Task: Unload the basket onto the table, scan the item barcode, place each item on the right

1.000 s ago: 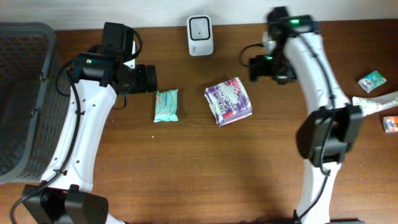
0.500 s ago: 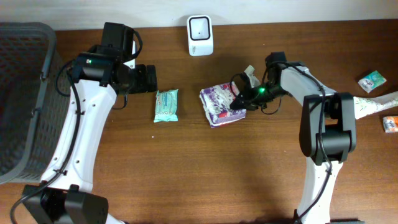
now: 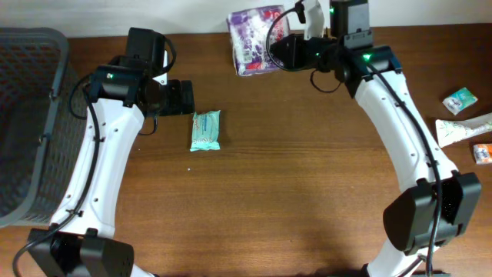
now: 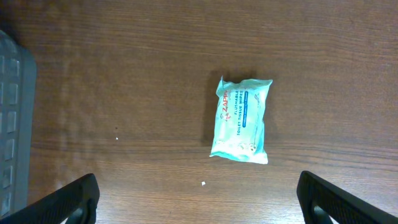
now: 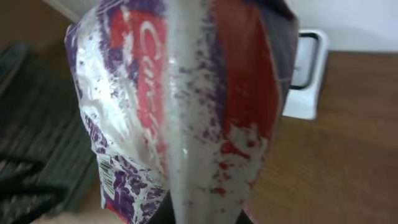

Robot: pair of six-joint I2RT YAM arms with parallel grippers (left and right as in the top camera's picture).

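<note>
One purple packet [image 3: 254,38] pinched in right end effector [image 3: 275,52]; left end effector [image 3: 189,98] spread.

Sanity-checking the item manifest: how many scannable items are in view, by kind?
Packs: 3 (purple pack, teal wipes pack, small green pack)
Tubes: 1 (tube)
Boxes: 1 (orange box)
Total: 5

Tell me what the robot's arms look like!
The left arm and right arm are smooth white tubes with chunky black joints. Thin black cables run along them, and small green lights glow near the wrists. The left tool and right tool are black.
</note>
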